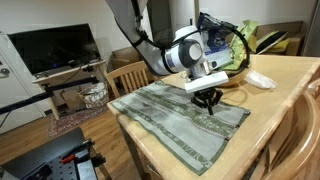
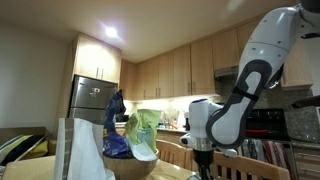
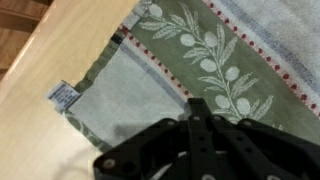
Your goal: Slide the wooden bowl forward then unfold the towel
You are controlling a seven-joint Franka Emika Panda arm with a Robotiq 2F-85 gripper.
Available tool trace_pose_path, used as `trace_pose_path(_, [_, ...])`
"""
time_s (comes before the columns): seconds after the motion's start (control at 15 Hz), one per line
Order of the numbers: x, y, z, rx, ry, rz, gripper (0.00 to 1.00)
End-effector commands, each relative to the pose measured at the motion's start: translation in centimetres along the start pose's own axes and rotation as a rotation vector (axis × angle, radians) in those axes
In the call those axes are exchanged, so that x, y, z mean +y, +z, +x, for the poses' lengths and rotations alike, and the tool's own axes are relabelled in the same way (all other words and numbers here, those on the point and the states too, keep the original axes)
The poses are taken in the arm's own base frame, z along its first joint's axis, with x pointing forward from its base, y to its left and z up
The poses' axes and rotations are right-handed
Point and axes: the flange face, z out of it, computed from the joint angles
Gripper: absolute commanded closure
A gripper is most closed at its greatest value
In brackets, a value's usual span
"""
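Light wood table (image 1: 150,138), towel (image 1: 175,115) spread flat on it, nearly opened out. Wrist view: towel corner with a white label (image 3: 63,93), olive-branch stripe, bare wood beside it. Gripper (image 1: 207,100) tip down on the towel's far part, fingers (image 3: 190,135) pressed together; can't tell if any cloth is pinched. Room: wooden chair (image 1: 128,75) at the table edge, TV (image 1: 55,48) behind it, fridge (image 2: 93,95) and wood cabinets (image 2: 170,70) in an exterior view. Containers: wooden bowl (image 2: 125,168) sits just past the towel behind the gripper, holding a blue bag (image 2: 115,140) and something green-white (image 2: 143,135). Crumpled white thing (image 1: 262,80) beside the bowl.
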Motion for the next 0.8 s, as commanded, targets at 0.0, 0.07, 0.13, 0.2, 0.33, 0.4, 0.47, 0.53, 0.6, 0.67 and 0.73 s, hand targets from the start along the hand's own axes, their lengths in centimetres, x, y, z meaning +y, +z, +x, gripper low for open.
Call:
trace_pose_path(0.0, [0.9,0.6,0.4,-0.011,0.029,0.029,0.97])
trace_pose_path(0.07, [1.1,0.8,0.4,-0.011,0.033,0.032,0.97])
trace_pose_path(0.13, [1.2,1.0,0.5,-0.012,0.037,0.031,0.97])
trace_pose_path(0.2, [1.4,1.2,0.6,-0.013,0.037,0.033,0.97])
trace_pose_path(0.33, [1.7,1.5,0.9,-0.016,0.043,0.025,0.97])
trace_pose_path(0.4, [2.0,1.6,1.1,-0.015,0.045,0.025,0.97])
trace_pose_path(0.47, [2.2,1.6,1.2,-0.017,0.048,0.023,0.97])
trace_pose_path(0.53, [2.6,1.7,1.3,-0.018,0.051,0.019,0.97])
trace_pose_path(0.6, [2.9,1.7,1.4,-0.017,0.051,0.017,0.97])
trace_pose_path(0.67, [3.2,1.6,1.5,-0.019,0.055,0.013,0.97])
trace_pose_path(0.73, [3.6,1.6,1.5,-0.018,0.057,0.011,0.97])
